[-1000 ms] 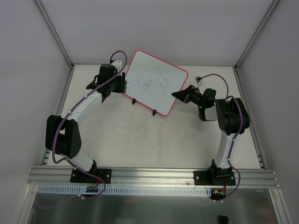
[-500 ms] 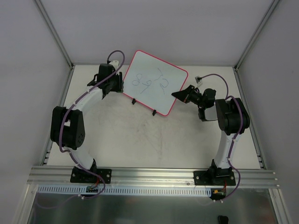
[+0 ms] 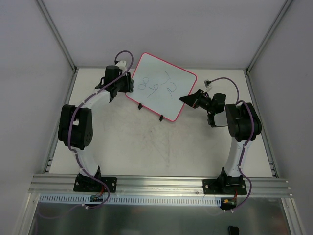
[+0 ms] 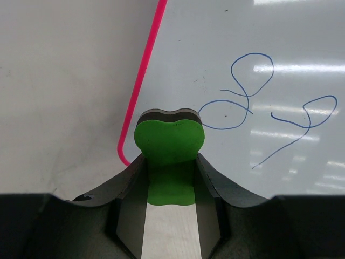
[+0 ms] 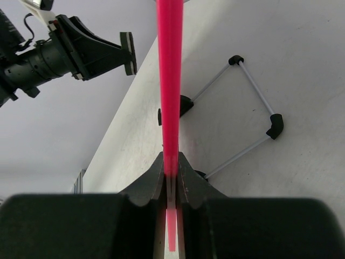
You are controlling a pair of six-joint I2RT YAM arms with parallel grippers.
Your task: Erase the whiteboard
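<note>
The whiteboard (image 3: 161, 85) stands tilted at the back of the table, white with a pink-red frame and dark numerals on it. In the left wrist view its face (image 4: 280, 48) shows blue scribbles and its pink edge (image 4: 145, 70). My left gripper (image 3: 126, 83) is shut on the green eraser (image 4: 170, 143), whose tip is held off the board near its left edge beside the writing. My right gripper (image 3: 187, 99) is shut on the board's right edge; the right wrist view shows the pink frame (image 5: 170, 81) pinched between the fingers.
The board's black clip feet (image 3: 150, 111) and wire stand (image 5: 245, 108) rest on the table. Grey walls and metal posts enclose the back and sides. A small white connector (image 3: 209, 83) sits on my right arm.
My left arm has folded in and its gripper has moved down and slightly toward the back, carrying the eraser close to the board's left edge. The right arm and the board have not moved.
</note>
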